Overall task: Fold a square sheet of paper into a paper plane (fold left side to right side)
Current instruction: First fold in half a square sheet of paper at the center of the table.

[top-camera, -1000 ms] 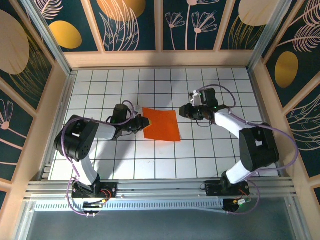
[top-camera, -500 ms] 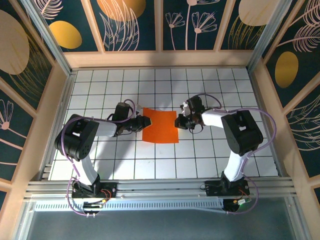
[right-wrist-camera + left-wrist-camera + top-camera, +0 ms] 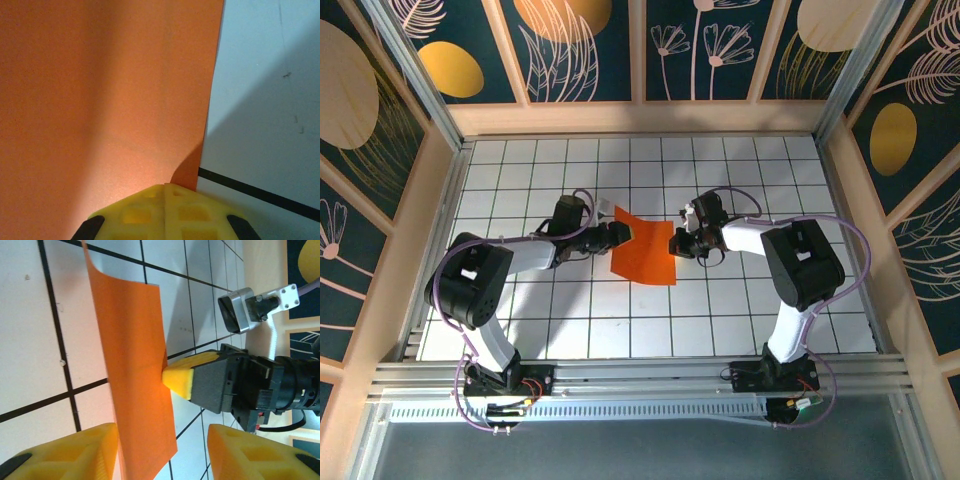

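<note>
The square sheet of paper (image 3: 645,255) is bright orange and lies on the white grid table, its left side curled up off the surface. In the left wrist view the sheet (image 3: 132,355) rises between my left gripper's (image 3: 162,440) yellow fingers (image 3: 70,455), which stand wide apart; its near corner is close to the left one. That left gripper (image 3: 620,234) sits at the sheet's left edge. My right gripper (image 3: 677,243) is shut, its joined tip (image 3: 181,376) pressing on the sheet's right edge (image 3: 212,100). The paper plane is not folded yet.
The white grid table (image 3: 740,310) is boxed in by wooden walls (image 3: 640,118) at the back and both sides. An aluminium rail (image 3: 640,375) with the arm bases runs along the near edge. Open tiles lie in front of and behind the sheet.
My left gripper has opened, and the sheet's left side now curls higher. The right gripper came in from the right, shut, and has stayed on the right edge.
</note>
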